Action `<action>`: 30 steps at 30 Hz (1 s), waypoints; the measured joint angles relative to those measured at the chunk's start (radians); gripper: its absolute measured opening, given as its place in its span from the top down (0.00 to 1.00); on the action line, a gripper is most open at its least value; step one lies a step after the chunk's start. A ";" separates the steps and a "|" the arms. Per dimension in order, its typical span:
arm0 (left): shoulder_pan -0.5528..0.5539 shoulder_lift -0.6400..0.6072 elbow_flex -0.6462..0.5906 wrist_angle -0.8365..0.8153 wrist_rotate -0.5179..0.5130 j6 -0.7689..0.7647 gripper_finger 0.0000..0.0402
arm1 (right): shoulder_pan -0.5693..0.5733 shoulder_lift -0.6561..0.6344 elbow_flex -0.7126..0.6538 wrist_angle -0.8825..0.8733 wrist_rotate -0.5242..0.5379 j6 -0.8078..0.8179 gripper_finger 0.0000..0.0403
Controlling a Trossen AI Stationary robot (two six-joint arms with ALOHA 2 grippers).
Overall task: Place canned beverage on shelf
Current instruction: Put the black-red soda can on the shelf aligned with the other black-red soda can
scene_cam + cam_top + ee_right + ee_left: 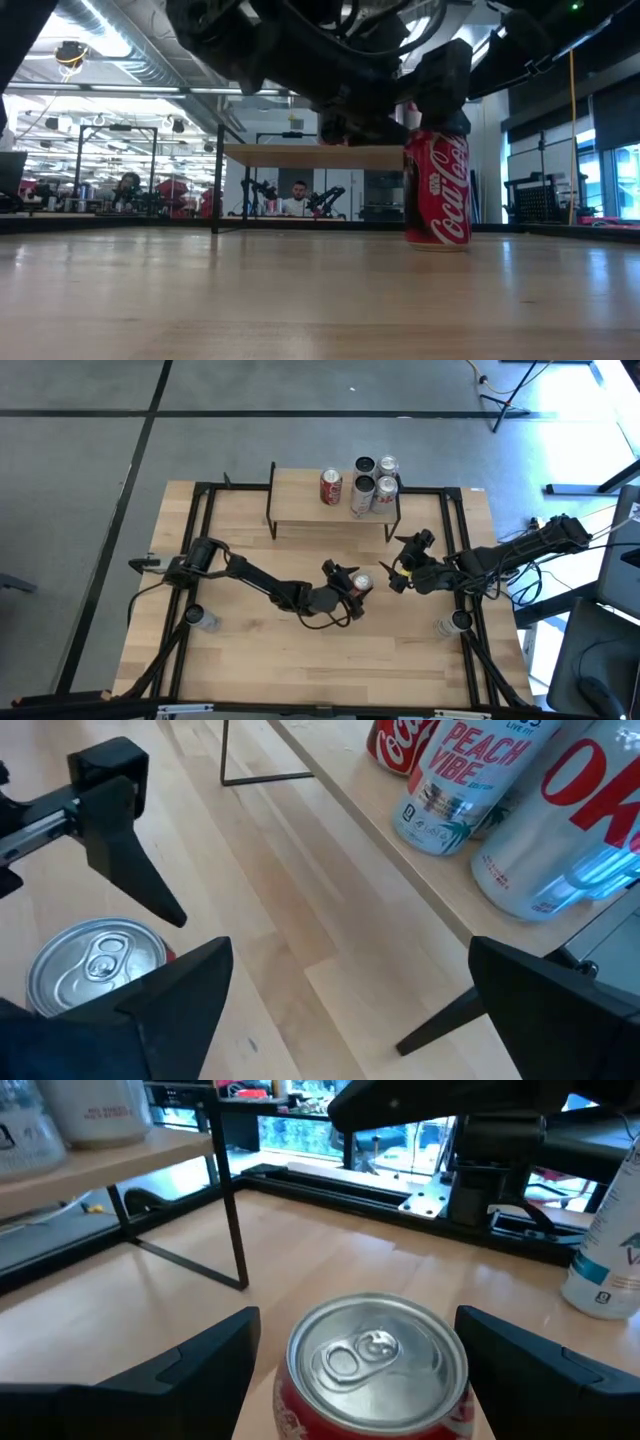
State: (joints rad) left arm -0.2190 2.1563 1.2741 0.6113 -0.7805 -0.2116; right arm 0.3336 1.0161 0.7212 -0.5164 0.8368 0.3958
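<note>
Both arms reached toward the middle of the table in the high view. Left gripper sat at a red can standing on the table, a fair way in front of the shelf. Right gripper hung nearby, between that can and the shelf's right end. Shelf already carried 5 cans: 1 red can alone and a cluster of 4 to its right.

Low view: the red can stood upright on the wood with dark gripper parts over its top, shelf board behind it.

Left wrist view: the can's silver lid sat right between the 2 spread fingers, with gaps on both sides, so the jaws were wide and not gripping yet.

Right wrist view: its own fingers were wide apart and empty, looking past the can's lid at the shelf edge and the cans on it, including a peach can.

What could go wrong, I'd guess: closing off-center could tip the can, and the right gripper hanging so close could get bumped on the lift. Shelf's right end was crowded too, so setting down there could knock the cluster over.
</note>
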 joint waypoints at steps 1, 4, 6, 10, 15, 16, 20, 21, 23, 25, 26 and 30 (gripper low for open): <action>0.002 0.000 -0.005 0.001 0.007 -0.006 0.21 | 0.000 0.000 0.000 0.000 0.000 0.000 0.03; 0.002 0.000 -0.017 0.003 0.025 -0.026 0.21 | 0.000 0.000 0.000 0.002 0.000 0.000 0.03; 0.002 0.000 -0.023 0.001 0.037 -0.026 0.21 | 0.000 0.000 0.000 0.002 0.000 0.000 0.03; 0.003 0.000 -0.027 -0.002 0.040 -0.026 0.21 | 0.000 0.000 0.000 0.000 -0.016 0.015 0.03; 0.007 0.014 -0.027 0.007 0.053 -0.026 0.21 | 0.000 0.000 0.000 0.000 -0.027 0.017 0.03; 0.009 0.018 -0.027 0.006 0.062 -0.027 0.21 | 0.000 0.000 0.000 0.000 -0.028 0.017 0.03; 0.019 0.066 -0.026 0.031 0.110 -0.043 0.21 | 0.000 0.001 0.000 -0.001 -0.027 0.018 0.03; 0.020 0.078 -0.026 0.046 0.110 -0.046 0.21 | 0.000 0.000 0.001 0.000 -0.027 0.018 0.03; 0.024 0.090 -0.026 0.058 0.116 -0.046 0.21 | 0.000 0.001 0.001 -0.002 -0.026 0.017 0.03; 0.025 0.090 -0.026 0.054 0.123 -0.048 0.21 | 0.000 0.001 0.001 0.000 -0.026 0.016 0.03; 0.025 0.090 -0.026 0.052 0.121 -0.044 0.21 | 0.000 0.001 0.001 -0.001 -0.026 0.016 0.03; 0.025 0.091 -0.026 0.052 0.125 -0.041 0.21 | 0.000 0.001 0.001 -0.001 -0.026 0.015 0.03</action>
State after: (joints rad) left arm -0.1944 2.2471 1.2476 0.6636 -0.6552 -0.2529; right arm 0.3336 1.0168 0.7219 -0.5175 0.8105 0.4110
